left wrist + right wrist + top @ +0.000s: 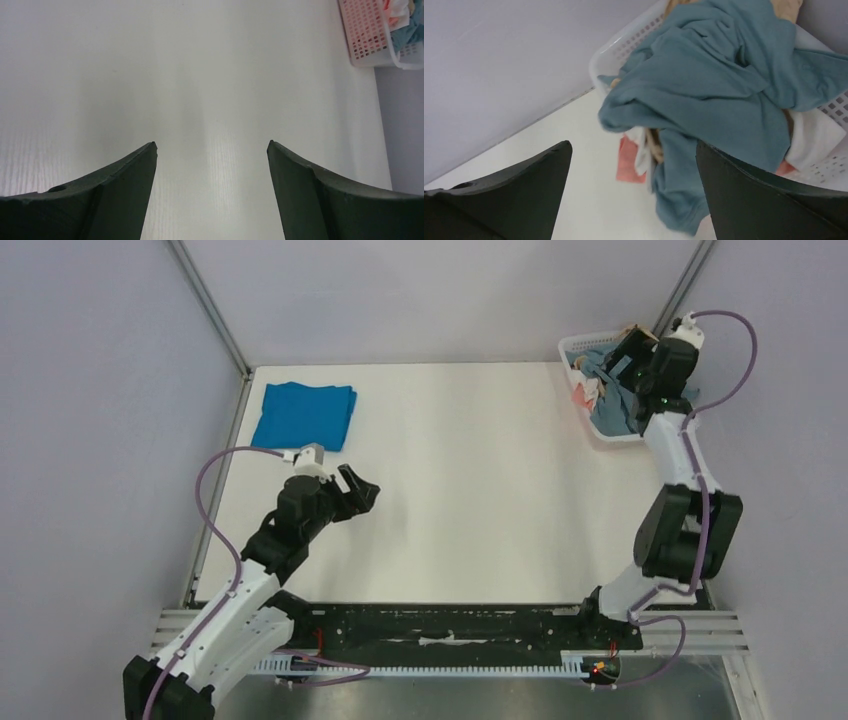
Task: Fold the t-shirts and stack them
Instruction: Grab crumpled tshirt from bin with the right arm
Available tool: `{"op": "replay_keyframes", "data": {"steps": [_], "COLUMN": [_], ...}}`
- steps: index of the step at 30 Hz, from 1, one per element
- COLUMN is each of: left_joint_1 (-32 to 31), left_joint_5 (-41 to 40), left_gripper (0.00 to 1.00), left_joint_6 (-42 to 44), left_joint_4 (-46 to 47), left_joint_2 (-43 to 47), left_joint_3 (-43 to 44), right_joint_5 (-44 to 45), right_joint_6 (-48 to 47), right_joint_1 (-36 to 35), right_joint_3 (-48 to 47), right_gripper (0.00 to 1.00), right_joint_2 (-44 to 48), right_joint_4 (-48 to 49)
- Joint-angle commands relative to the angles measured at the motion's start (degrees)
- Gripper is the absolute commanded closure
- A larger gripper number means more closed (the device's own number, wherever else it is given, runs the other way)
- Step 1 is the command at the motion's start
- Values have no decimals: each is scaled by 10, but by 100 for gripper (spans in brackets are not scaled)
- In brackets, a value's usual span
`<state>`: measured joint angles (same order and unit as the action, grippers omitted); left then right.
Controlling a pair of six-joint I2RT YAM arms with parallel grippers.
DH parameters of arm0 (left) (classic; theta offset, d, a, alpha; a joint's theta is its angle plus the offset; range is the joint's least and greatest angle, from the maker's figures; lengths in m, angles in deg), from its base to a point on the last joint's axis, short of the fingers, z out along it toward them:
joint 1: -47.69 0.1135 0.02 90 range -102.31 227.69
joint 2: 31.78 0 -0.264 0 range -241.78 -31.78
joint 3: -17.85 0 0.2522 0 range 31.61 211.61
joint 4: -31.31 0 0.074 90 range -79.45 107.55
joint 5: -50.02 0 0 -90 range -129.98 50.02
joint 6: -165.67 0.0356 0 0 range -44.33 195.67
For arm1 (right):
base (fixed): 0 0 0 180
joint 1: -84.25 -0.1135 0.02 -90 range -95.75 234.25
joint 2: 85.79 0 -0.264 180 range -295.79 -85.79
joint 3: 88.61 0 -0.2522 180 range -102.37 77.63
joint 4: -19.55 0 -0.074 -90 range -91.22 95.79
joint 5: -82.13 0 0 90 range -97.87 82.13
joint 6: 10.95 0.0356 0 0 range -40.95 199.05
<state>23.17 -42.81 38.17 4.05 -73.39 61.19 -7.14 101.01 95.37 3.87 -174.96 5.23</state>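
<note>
A bright cobalt blue t-shirt (305, 415) lies folded flat at the table's far left. A dusty slate grey-blue t-shirt (610, 405) is bunched in the white lattice basket (578, 344) at the far right and spills over its rim (719, 100). My right gripper (612, 368) hovers above the basket, open and empty (631, 150), with the grey-blue cloth below and beside its right finger. My left gripper (362, 490) is open and empty (212, 147) over bare table, to the near right of the folded blue shirt.
The basket also holds pink (629, 160), white (811, 140) and tan (786, 7) cloth. It shows at the top right of the left wrist view (367, 35). Grey walls close the table at the back and both sides.
</note>
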Motion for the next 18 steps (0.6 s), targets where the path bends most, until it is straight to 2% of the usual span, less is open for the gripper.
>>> {"op": "replay_keyframes", "data": {"steps": [1,5,13,15,18], "left_joint_1": [-2,-2,-2,-1,-1], "left_joint_5": [46,61,42,38,31], "left_gripper": [13,13,13,13,13], "left_joint_6": [35,42,47,48,50], "left_joint_4": [93,112,106,103,101], "left_joint_2": [-2,-14,-37,-40,-42], "left_joint_3": [2,-5,-10,-9,-8], "right_joint_5": [-57,-75,-50,-49,-35], "right_joint_6": [31,53,45,45,45], "right_joint_1": [45,70,77,78,79], "right_joint_3": [-124,-201,-220,-233,-237], "right_gripper": [2,2,4,9,27], "right_joint_2": [-116,-216,-296,-312,-320], "right_joint_4": [-51,-80,-75,-72,-56]}}
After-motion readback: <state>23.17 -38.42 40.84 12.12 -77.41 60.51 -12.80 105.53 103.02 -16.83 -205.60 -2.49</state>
